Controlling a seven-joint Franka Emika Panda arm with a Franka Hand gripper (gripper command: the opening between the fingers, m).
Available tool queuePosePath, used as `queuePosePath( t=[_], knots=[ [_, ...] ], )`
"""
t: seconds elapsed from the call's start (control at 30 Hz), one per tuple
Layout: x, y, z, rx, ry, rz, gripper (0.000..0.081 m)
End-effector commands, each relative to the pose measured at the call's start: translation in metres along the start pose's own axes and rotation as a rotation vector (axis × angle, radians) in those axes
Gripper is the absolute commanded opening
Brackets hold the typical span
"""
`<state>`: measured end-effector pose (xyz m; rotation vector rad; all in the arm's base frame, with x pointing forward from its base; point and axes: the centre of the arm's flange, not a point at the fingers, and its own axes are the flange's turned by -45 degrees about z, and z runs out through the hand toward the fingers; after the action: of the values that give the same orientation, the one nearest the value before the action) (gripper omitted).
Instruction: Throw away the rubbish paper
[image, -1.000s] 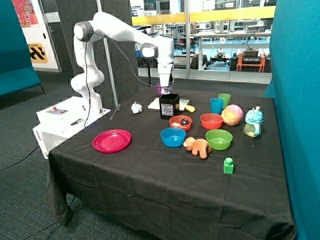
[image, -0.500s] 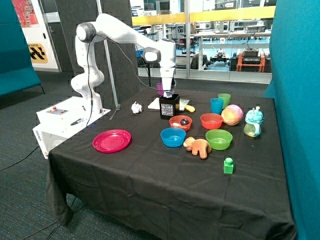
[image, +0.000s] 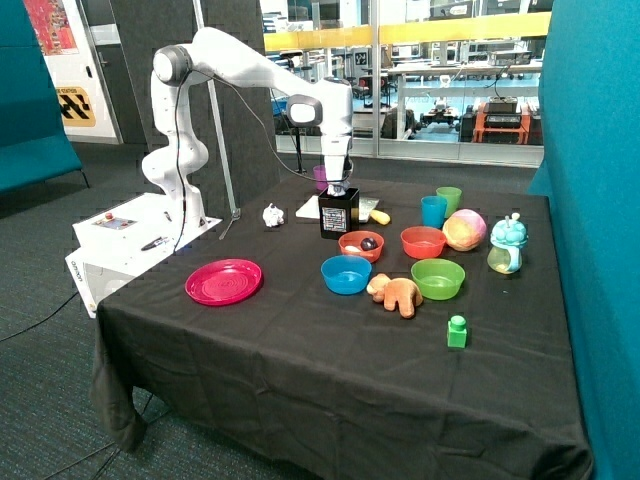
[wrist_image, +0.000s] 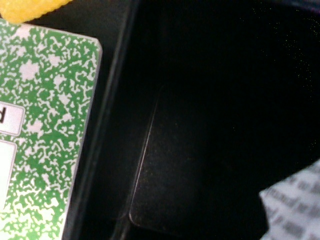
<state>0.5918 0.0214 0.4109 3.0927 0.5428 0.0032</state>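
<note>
One small crumpled ball of white paper (image: 272, 214) lies on the black tablecloth, beside the black bin (image: 338, 216) on its robot-base side. My gripper (image: 340, 189) hangs right at the bin's open top. The wrist view looks down into the dark bin (wrist_image: 175, 170). A piece of whitish printed paper (wrist_image: 296, 205) shows at the edge of that view, low in the bin. A second ball is not seen on the table.
A flat white sheet (image: 310, 207) and a green speckled notebook (wrist_image: 40, 130) lie next to the bin. A pink plate (image: 224, 281), blue (image: 346, 274), red (image: 423, 241) and green (image: 438, 278) bowls, an orange plush toy (image: 397, 293), cups and a green block (image: 457, 331) stand nearby.
The gripper has moved from behind the bin to over its opening and has come down to the rim. The paper ball on the cloth has not moved.
</note>
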Motion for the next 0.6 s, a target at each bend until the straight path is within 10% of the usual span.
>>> queuePosePath(
  t=[0.0, 0.57],
  knots=[
    [-0.0044, 0.0054, -0.0011, 0.0020, -0.0017, 0.007, 0.0661],
    [-0.0050, 0.0019, 0.0001, 0.0020, -0.0017, -0.006, 0.0684]
  ],
)
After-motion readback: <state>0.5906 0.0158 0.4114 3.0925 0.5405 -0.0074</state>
